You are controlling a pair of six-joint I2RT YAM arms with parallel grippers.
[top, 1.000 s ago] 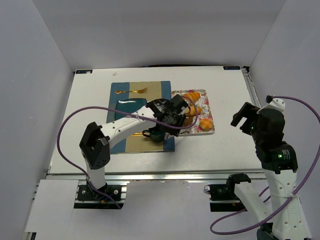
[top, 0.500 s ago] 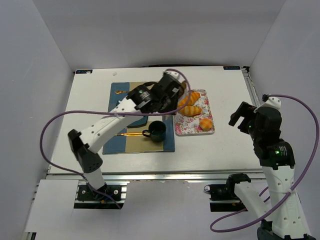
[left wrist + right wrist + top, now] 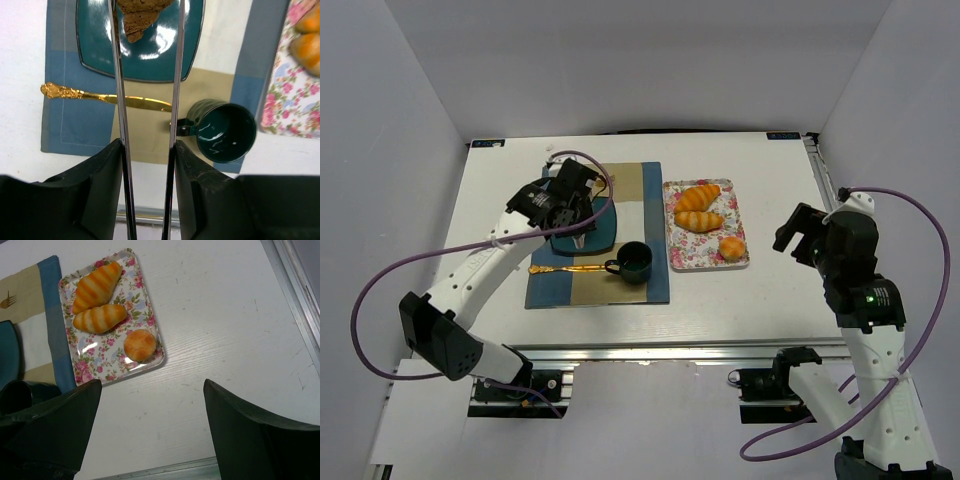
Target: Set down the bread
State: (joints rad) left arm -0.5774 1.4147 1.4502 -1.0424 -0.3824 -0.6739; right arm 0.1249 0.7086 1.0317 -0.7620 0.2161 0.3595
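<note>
Tabletop (image 3: 770,290) in white is taken first, as everything is carried by it. On its left half a blue and beige placemat (image 3: 80,125) is spread, and just beside the mat, on the right, a flowered tray (image 3: 107,362) is laid. Two golden croissants (image 3: 95,285) and a small round bun (image 3: 140,345) are kept on the tray. The far part of the mat is occupied by a dark teal plate (image 3: 165,55). A green mug (image 3: 223,131) is stood upright near the plate, toward the right near corner of the mat. A golden knife (image 3: 100,96) is laid across the mat between the plate and the near edge, with its tip close to the mug handle. The left gripper (image 3: 572,222) is held over the plate, and its long thin fingers are clenched on the bread (image 3: 137,15), a small dark brown ridged piece. Only its lower end is shown in the left wrist view. The bread is seen directly above the plate surface, but it cannot be told whether the plate is touched by it. The right gripper (image 3: 151,385) is hung well apart on the right side of the table, with fingers spread and nothing between them. The task is judged to be mostly done: the bread is already over the plate, while the lowering, the release and the withdrawal are not yet made.
</note>
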